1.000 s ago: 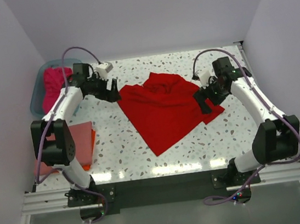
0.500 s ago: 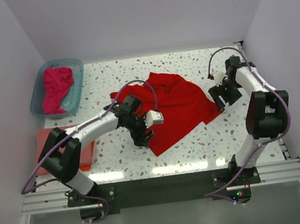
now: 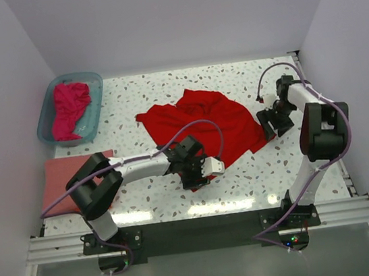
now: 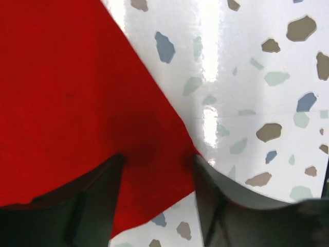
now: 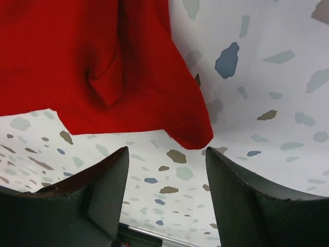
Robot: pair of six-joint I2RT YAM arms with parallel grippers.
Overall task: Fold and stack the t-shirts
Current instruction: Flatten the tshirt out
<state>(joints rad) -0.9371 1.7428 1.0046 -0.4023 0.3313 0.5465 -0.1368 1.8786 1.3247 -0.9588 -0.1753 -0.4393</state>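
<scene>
The overhead view alone takes in the whole speckled white terrazzo table [image 3: 257, 172]. A bright red cloth t-shirt [image 3: 203, 125] lies rumpled and unfolded at its middle. A magenta-pink t-shirt [image 3: 69, 107] is bunched inside the translucent teal plastic tub [image 3: 93, 99] at the far left corner. A flat-folded salmon-pink t-shirt [image 3: 57, 182] sits at the near left edge. That makes three shirts and one tub, though the left arm covers part of the folded one, so another beneath it may be hidden. The wrist views show the jaws. The left gripper [image 4: 158, 160] stands parted astride the red shirt's near corner, with cloth between its fingers, seemingly unpinched. The right gripper [image 5: 167, 154] gapes wide over bare table just short of the shirt's right edge, holding nothing
</scene>
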